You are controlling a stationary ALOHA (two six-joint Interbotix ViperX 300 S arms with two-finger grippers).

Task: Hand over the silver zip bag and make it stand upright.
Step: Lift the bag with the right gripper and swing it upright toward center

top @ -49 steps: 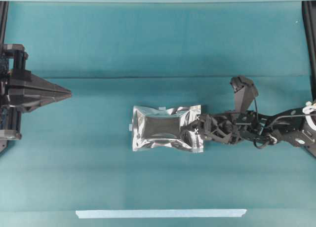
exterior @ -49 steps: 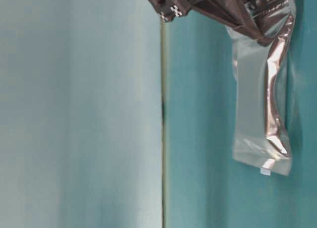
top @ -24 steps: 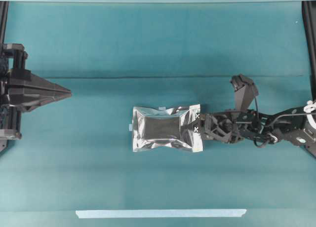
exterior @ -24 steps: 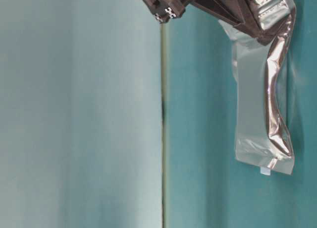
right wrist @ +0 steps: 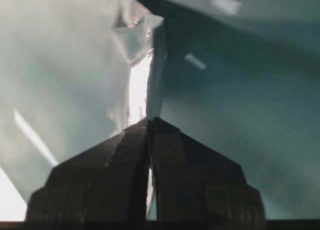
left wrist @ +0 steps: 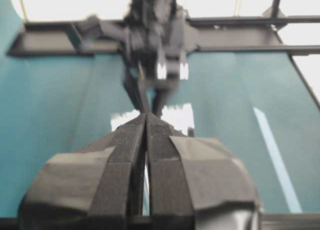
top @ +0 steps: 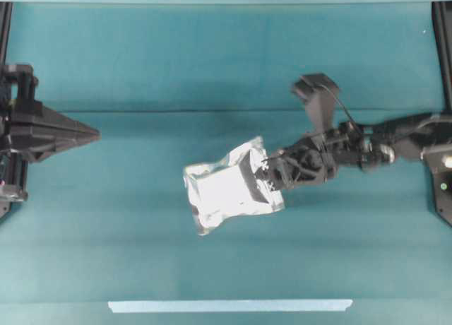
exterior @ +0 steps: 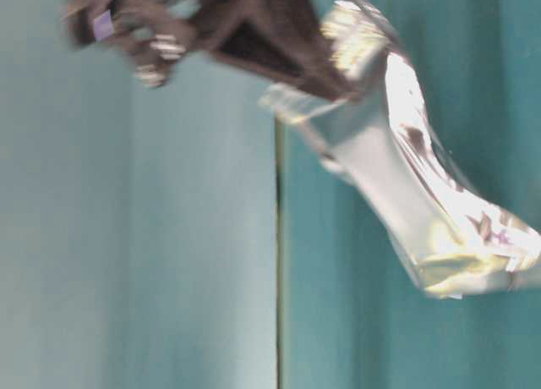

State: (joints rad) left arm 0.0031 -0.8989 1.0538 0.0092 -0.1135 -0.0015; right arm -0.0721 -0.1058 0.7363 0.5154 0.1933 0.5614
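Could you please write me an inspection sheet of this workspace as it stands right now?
Surface: teal cloth, creased across.
Job's things: silver zip bag, tilted, pinched at one end.
Clutter: pale tape strip near the front edge.
Grippers: right tool shut on the silver zip bag; left tool shut, holding nothing, apart from the bag.
Cables: black cable looping on the right arm.
Surroundings: dark frame rails at the sides.

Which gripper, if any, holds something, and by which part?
The right gripper pinches the silver zip bag by one short end; the left gripper is shut, holding nothing.
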